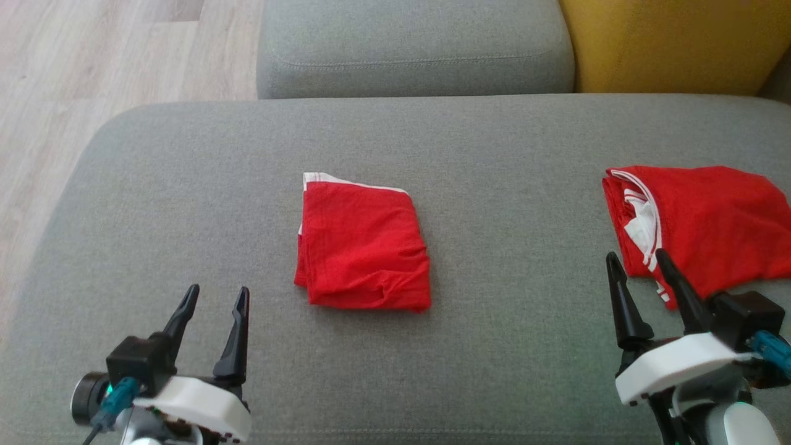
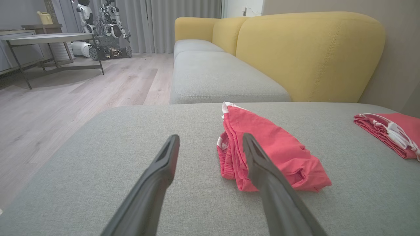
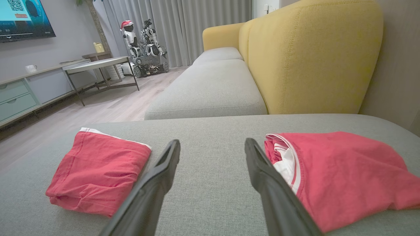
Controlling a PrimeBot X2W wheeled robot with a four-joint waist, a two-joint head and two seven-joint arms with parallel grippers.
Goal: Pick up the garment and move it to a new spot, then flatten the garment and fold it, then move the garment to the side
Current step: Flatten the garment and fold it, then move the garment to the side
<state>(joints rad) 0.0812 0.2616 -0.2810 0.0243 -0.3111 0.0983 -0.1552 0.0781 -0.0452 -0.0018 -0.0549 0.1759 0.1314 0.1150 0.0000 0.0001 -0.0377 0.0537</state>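
Your left gripper (image 1: 219,289) hangs over the near left of the seat (image 1: 185,185), fingers spread wide, nothing between them. Your right gripper (image 1: 635,253) sits at the near right, jaws just as wide and empty too. In the head view its fingertips overlap the near edge of the right garment (image 1: 698,222), and you cannot tell whether they touch it.

The centre garment (image 1: 364,247) is out ahead between the two grippers and apart from both. It's red with white trim along its far edge, folded into a rough rectangle, and lying flat mid-seat. The right garment is red with white trim as well, more loosely folded, out by the seat's right side. Past them there's another grey cushion (image 1: 414,49), the yellow backrest (image 1: 667,43) and wood floor (image 1: 74,62) off to the left.
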